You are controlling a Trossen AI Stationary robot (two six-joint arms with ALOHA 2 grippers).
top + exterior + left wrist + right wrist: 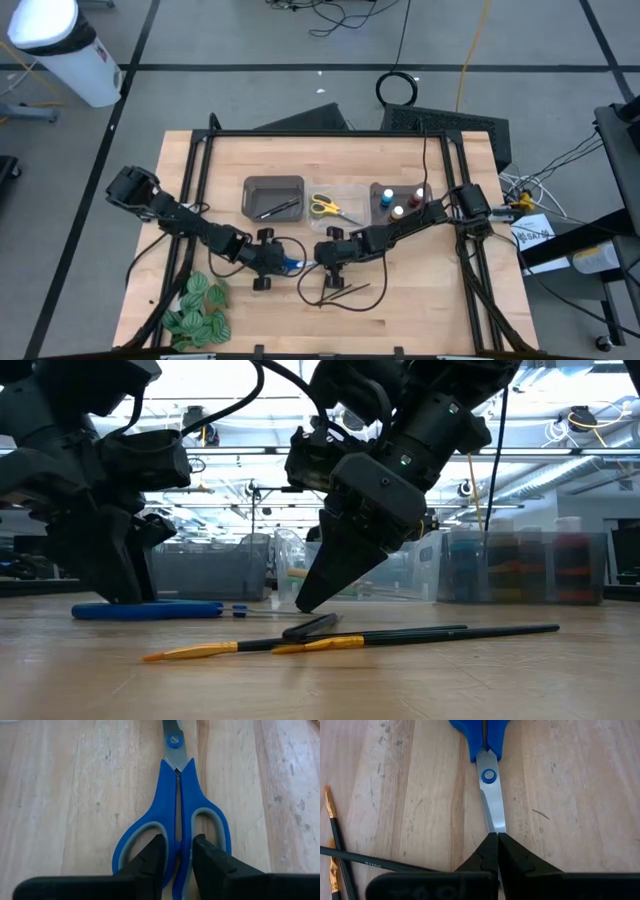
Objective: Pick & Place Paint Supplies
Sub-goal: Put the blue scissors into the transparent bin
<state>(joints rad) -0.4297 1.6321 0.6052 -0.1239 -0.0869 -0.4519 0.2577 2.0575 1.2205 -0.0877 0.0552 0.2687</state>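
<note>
Nearest me, three paintbrushes (345,291) lie crossed on the bench (420,300). At their eleven o'clock, my left pincer (177,862) grasps the blue scissors (175,827) by the handles; my right pincer (497,851) is clenched on the blade tips.

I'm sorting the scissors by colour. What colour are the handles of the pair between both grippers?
Blue with grey inner linings on the scissors, clearest in the left wrist view.

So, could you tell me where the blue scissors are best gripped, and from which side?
Probably at the handles, from straight above: the blue scissors lie flat and closed, the two loop bars side by side. The left gripper already pinches them there; the right gripper is shut on the blade tip.
</note>
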